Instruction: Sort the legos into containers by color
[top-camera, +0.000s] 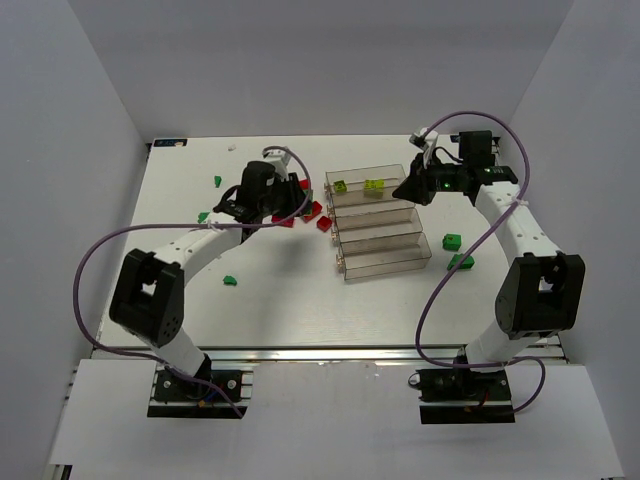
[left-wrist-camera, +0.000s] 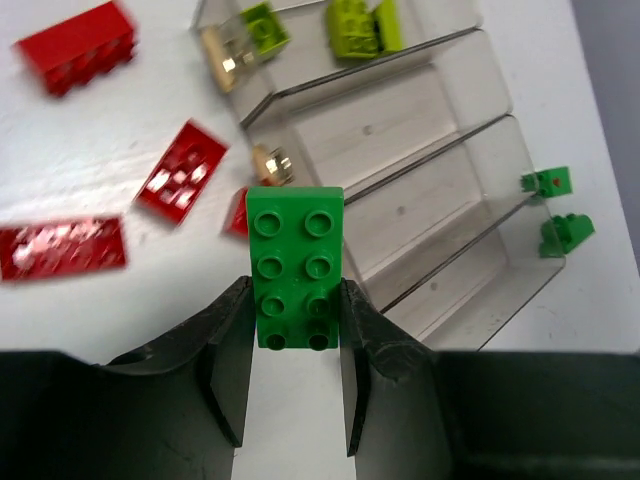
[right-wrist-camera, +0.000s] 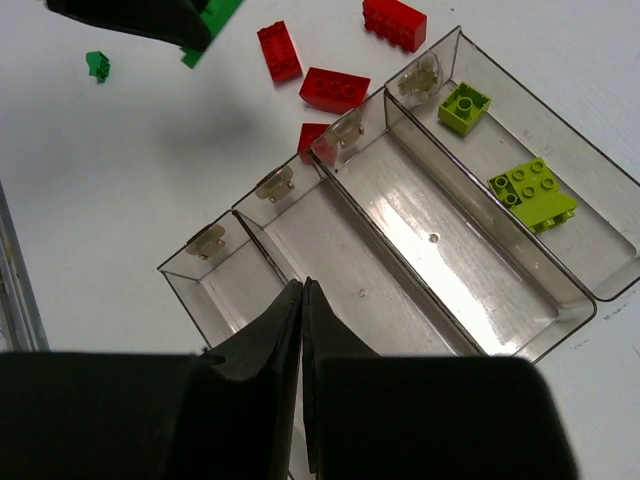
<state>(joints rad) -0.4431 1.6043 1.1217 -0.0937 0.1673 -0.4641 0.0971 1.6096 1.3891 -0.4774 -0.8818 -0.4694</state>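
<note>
Now our left gripper is clamped on a green lego just left of the trays, toward the far edge of the table; our right gripper, clenched empty, hangs over them.

Trays: clear plastic, glossy, with bright glare seen along the floors and walls.
Green brick: smooth hard plastic, mildly shiny, with moulded studs on top.
Red bricks beside the trays: glossy plastic, with white reflections caught on the faces.
Yellow-green bricks inside the end tray: smooth plastic with a satin sheen.
Bench: white, matt, faintly grained.
Jaws: black, matt, slightly rough, as seen in both wrist views.
Arm casings: white, smooth, lightly shiny.
</note>
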